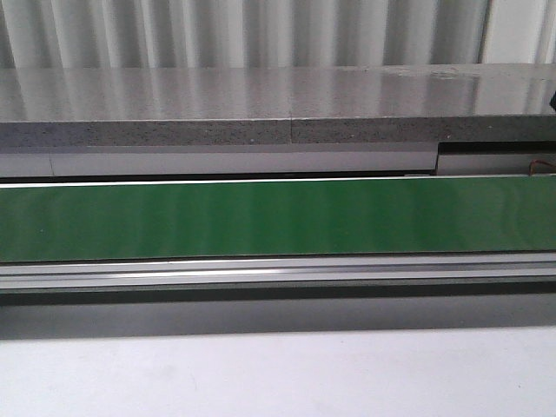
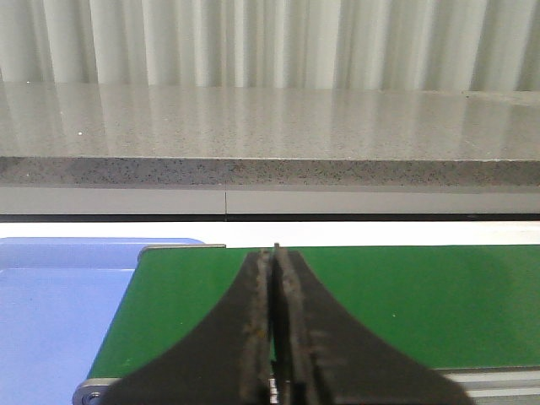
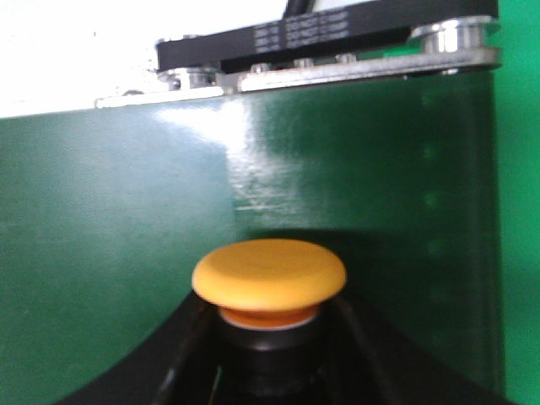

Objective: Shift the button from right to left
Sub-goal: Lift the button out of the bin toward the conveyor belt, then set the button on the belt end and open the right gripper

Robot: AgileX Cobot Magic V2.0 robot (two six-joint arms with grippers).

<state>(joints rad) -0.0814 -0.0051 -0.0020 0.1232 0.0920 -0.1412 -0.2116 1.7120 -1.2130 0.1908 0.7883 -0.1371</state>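
Observation:
In the right wrist view the button [image 3: 268,274] shows its round yellow-orange cap over a black collar. My right gripper [image 3: 268,310] is opening around its collar and body, one dark finger on each side, over the green belt [image 3: 101,211]. The body below the collar is hidden. My left gripper [image 2: 274,255] is shut with nothing in it, hanging over the left end of the green belt [image 2: 422,295]. The front view shows only a bare stretch of belt [image 1: 261,217]; neither gripper nor the button appears there.
A blue tray [image 2: 51,312] lies just past the belt's left end. A grey speckled counter [image 1: 261,104] runs behind the belt, with corrugated wall beyond. A black toothed drive belt and metal rollers [image 3: 321,34] sit at the belt's end near the right gripper.

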